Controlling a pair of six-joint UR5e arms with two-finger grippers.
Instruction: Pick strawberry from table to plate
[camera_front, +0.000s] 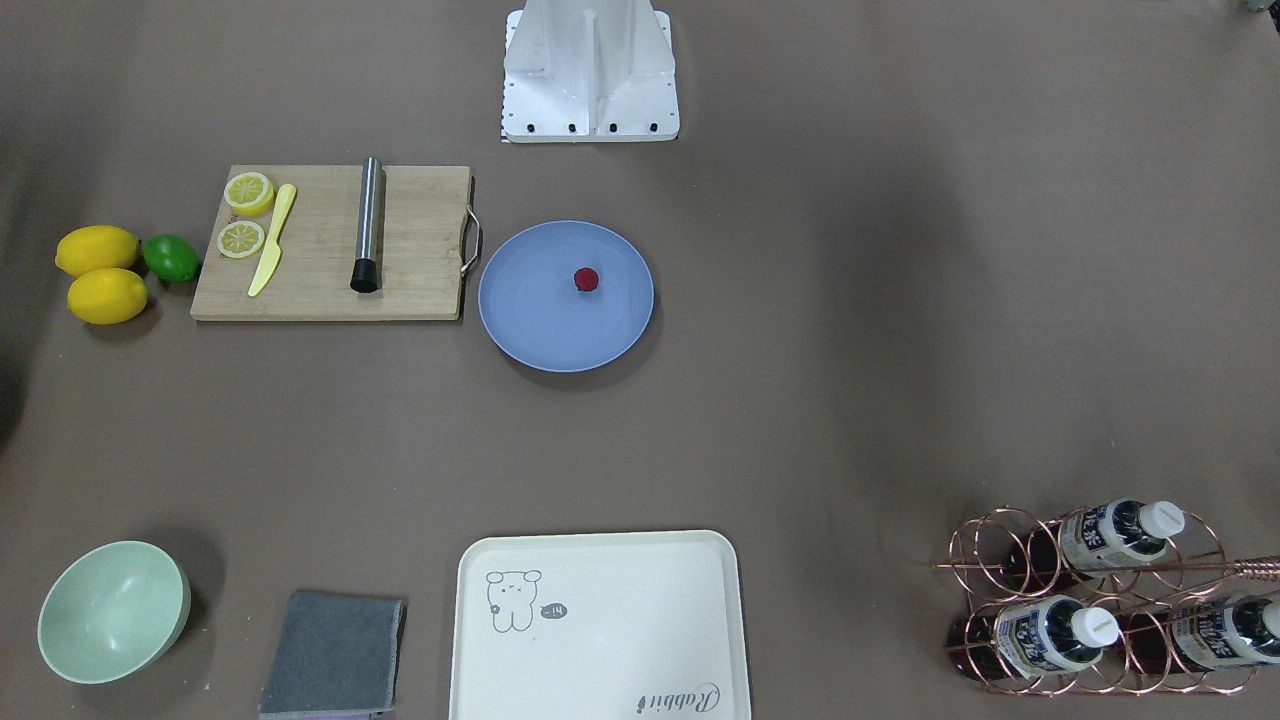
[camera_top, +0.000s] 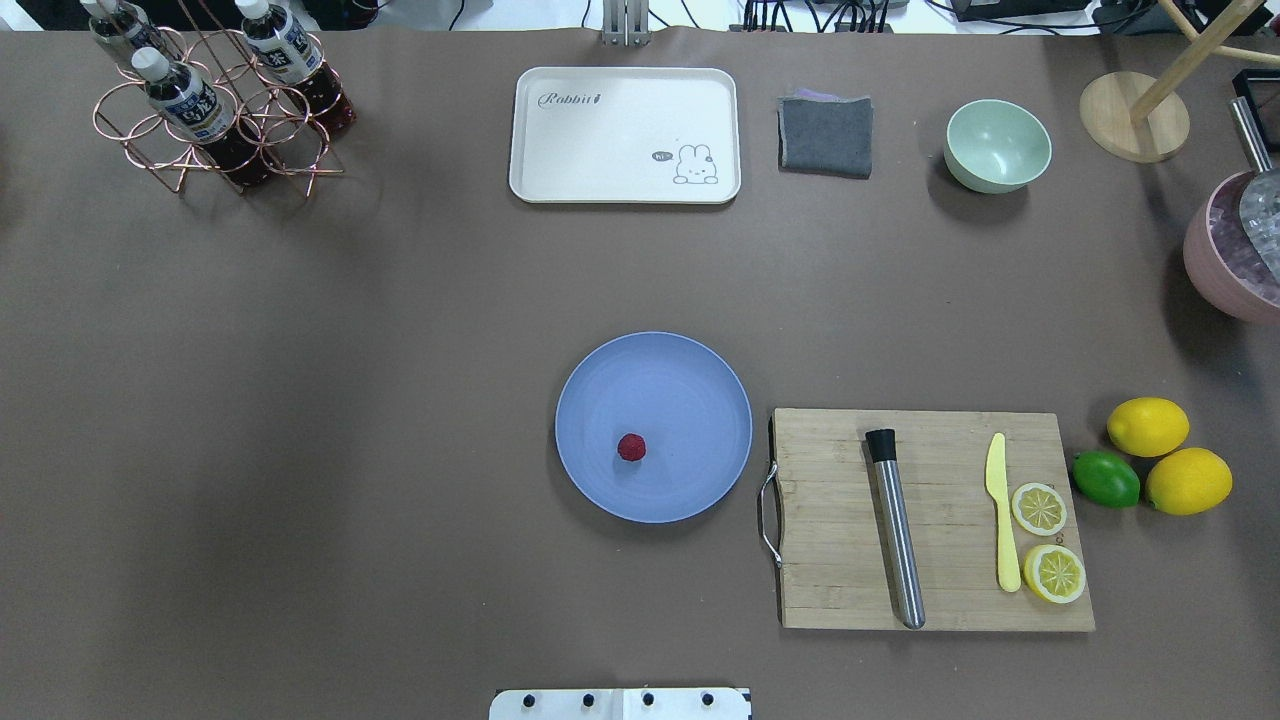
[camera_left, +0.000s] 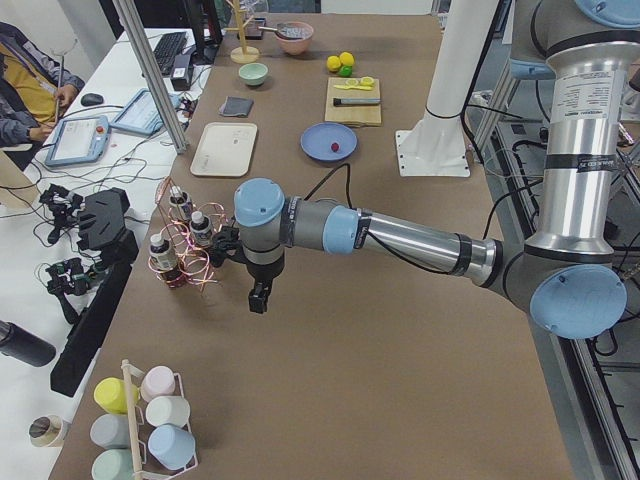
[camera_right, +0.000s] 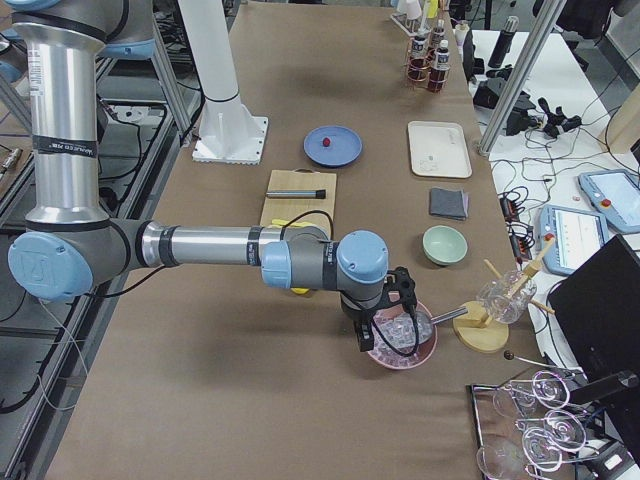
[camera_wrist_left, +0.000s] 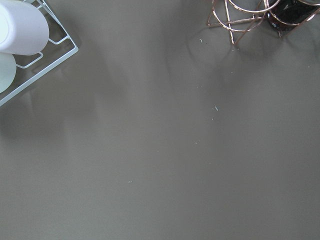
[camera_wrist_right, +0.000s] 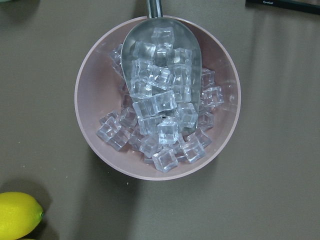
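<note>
The dark-red strawberry (camera_front: 586, 279) (camera_top: 631, 447) lies inside the blue-lavender plate (camera_front: 540, 320) (camera_top: 690, 390), which rests on the brown table (camera_front: 820, 420) beside the cutting board. Neither gripper is near it. My left gripper (camera_left: 258, 298) hangs over bare table at the left end, close to the copper bottle rack. Over at the right end, my right gripper (camera_right: 366, 338) hovers above a pink bowl of ice cubes (camera_wrist_right: 157, 97). Both grippers show only in the side views, and they are open.
A wooden cutting board (camera_top: 940, 520) holds a steel muddler, a yellow knife and two lemon slices. Two lemons (camera_top: 1148, 426) and a lime (camera_top: 1105, 478) lie beside it. Further off are a cream tray (camera_top: 625, 135), grey cloth (camera_top: 826, 134), green bowl (camera_top: 996, 146) and bottle rack (camera_top: 215, 110).
</note>
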